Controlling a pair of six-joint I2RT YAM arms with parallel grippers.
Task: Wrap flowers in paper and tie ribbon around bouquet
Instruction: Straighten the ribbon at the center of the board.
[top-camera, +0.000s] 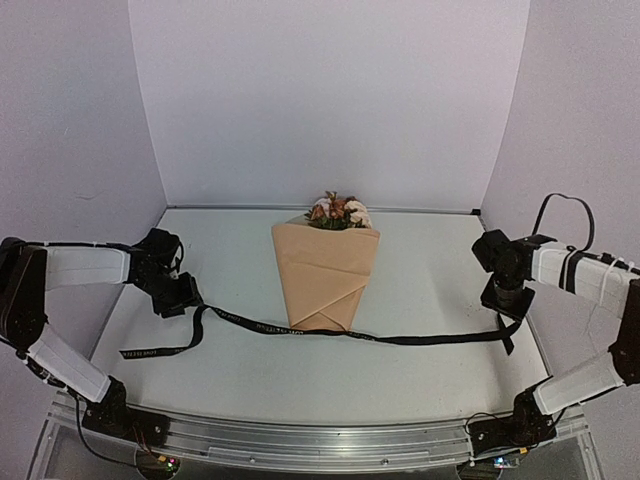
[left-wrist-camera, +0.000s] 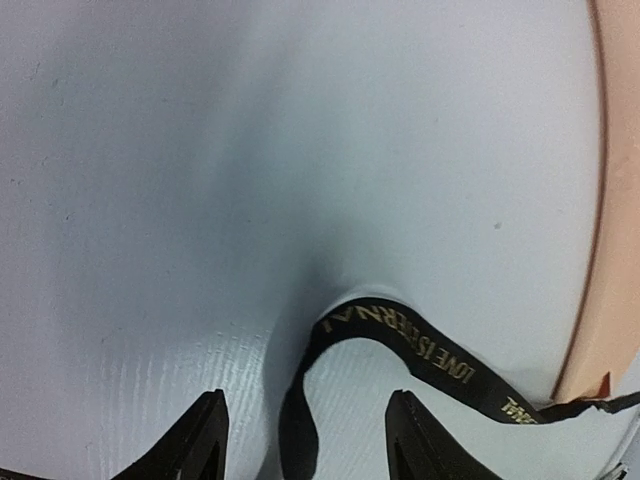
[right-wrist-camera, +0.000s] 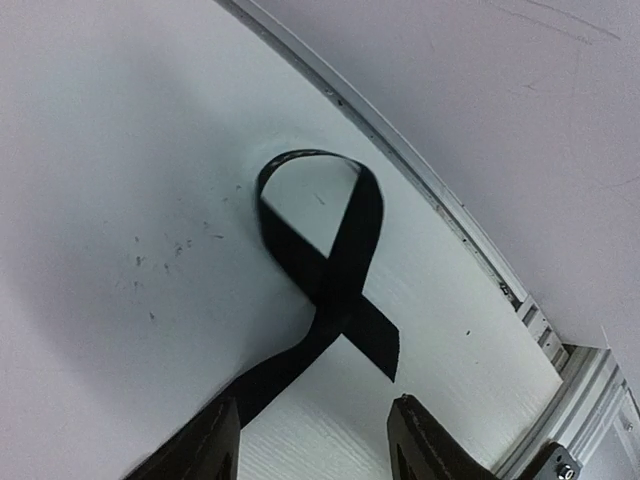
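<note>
The ribbon (top-camera: 300, 331) lies left-to-right across the worktop (top-camera: 430, 290), passing just at the narrow near tip of the bouquet (top-camera: 326, 270); its ends reach the left pincer (top-camera: 178, 300) and the right pincer (top-camera: 505, 308); both are spread, pinching nothing; each arm is nearest its own end.

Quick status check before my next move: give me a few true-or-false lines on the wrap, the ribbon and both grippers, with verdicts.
1. The flowers sit wrapped in the paper. True.
2. The ribbon is knotted around the bouquet. False: it lies untied across the table, running past the cone's narrow tip.
3. The left gripper and the right gripper both have their jaws apart. True.
4. The flowers point toward the near table edge. False: they show at the far end, and the narrow tip faces the near edge.
5. The ribbon runs close by both grippers. True.
</note>
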